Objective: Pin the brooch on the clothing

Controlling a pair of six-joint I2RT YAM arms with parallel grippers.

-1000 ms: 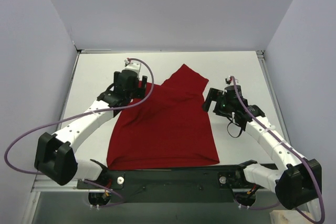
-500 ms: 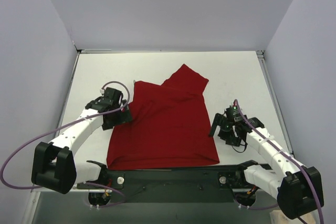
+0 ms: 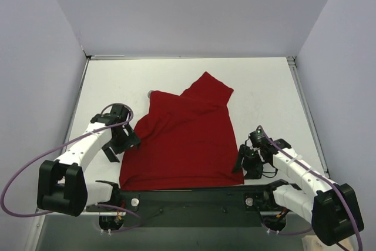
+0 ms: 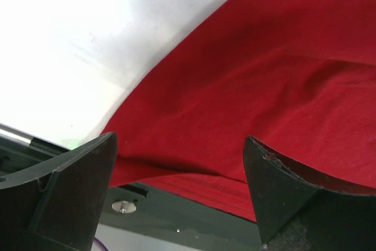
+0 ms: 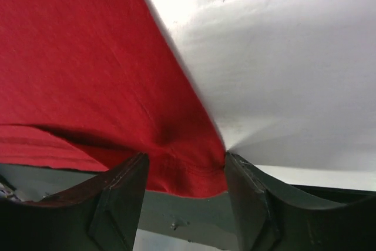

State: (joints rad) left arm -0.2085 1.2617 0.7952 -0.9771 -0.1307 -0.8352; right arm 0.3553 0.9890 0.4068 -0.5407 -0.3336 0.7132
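The clothing (image 3: pixel 185 139) is a red T-shirt lying flat mid-table, its hem toward the arm bases and one part folded at the far end. My left gripper (image 3: pixel 122 144) stands wide open over the shirt's near-left edge (image 4: pixel 264 74), with nothing between its fingers (image 4: pixel 179 139). My right gripper (image 3: pixel 245 163) sits at the shirt's near-right corner. Its jaws are partly narrowed and straddle the hem corner (image 5: pixel 188 174), and the cloth (image 5: pixel 76 57) bunches between both fingers (image 5: pixel 185 156). The brooch is not clearly in view.
A small pale speck (image 3: pixel 151 93) lies at the shirt's far-left corner, too small to identify. The white table (image 3: pixel 264 86) is walled at the back and on both sides. A black base rail (image 3: pixel 188 195) runs along the near edge under the hem.
Both arms drew back toward the near edge: the left from the shirt's far-left corner, the right down the right edge to the hem corner. The right jaws narrowed.
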